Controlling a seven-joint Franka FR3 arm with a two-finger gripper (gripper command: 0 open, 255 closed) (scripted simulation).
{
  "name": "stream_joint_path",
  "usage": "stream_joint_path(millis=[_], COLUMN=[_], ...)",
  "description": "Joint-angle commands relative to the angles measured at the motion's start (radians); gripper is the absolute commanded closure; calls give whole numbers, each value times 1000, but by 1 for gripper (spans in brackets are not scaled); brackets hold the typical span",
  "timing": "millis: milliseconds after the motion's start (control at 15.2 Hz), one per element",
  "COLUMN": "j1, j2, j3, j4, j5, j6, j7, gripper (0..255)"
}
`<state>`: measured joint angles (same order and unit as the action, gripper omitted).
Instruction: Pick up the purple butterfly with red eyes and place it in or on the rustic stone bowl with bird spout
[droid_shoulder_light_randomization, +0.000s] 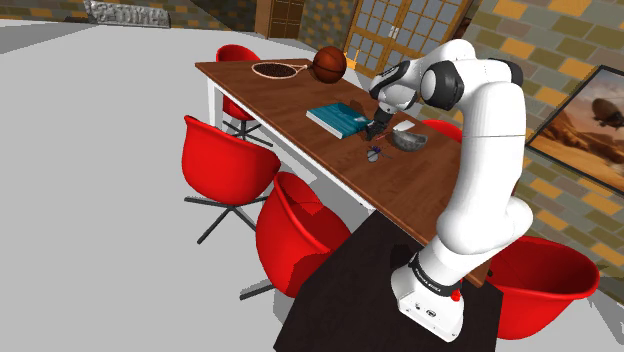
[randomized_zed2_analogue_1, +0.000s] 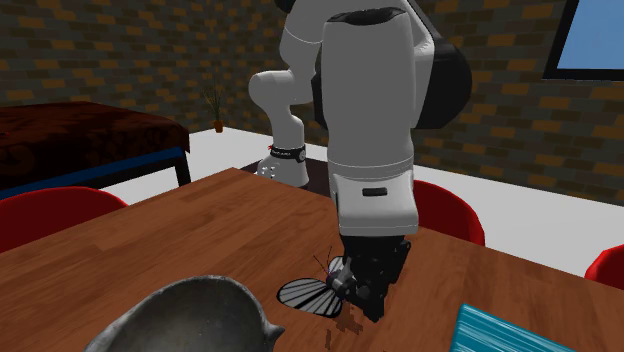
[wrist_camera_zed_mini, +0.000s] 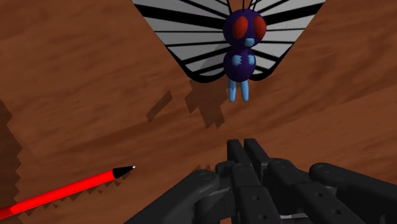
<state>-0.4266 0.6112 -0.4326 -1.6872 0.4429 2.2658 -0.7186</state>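
the gripper (wrist_camera_zed_mini: 247, 145) has its two black fingers pressed together with nothing between them. it hangs low over the wooden table (wrist_camera_zed_mini: 76, 95), its tips just short of the butterfly (wrist_camera_zed_mini: 240, 51), not touching it.

the butterfly lies flat on the table, apart from the bowl. it has a purple body, two red eyes, small pale blue legs, and grey-white wings striped with black. its head points away from the gripper, and its wings spread away from it.

a red pencil (wrist_camera_zed_mini: 63, 191) with a black tip lies on the table, well apart from the butterfly, off to one side of the fingers.

in the second exterior view the gripper (randomized_zed2_analogue_1: 367, 303) stands upright at the butterfly (randomized_zed2_analogue_1: 312, 292), on that view's right of its wings. the grey stone bowl (randomized_zed2_analogue_1: 190, 315) sits near the butterfly, toward that view's lower left.

in the shoulder view the gripper (droid_shoulder_light_randomization: 378, 127) is just above the butterfly (droid_shoulder_light_randomization: 374, 152). the stone bowl (droid_shoulder_light_randomization: 408, 140) sits just beside the butterfly, toward that view's right. a teal book (droid_shoulder_light_randomization: 338, 118) lies near the butterfly on that view's upper left, and a basketball (droid_shoulder_light_randomization: 330, 63) sits well beyond the butterfly at the table's far end. red chairs (droid_shoulder_light_randomization: 225, 155) stand along the table's edge, well apart from the butterfly.
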Motion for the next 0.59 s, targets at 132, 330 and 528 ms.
stream_joint_path(millis=[132, 330, 528], j1=[0, 0, -12], j2=[0, 0, -111], j3=[0, 0, -6], j4=[0, 0, -130], j5=[0, 0, -2], j6=[0, 0, 10], j7=[0, 0, -92], gripper=[255, 0, 0])
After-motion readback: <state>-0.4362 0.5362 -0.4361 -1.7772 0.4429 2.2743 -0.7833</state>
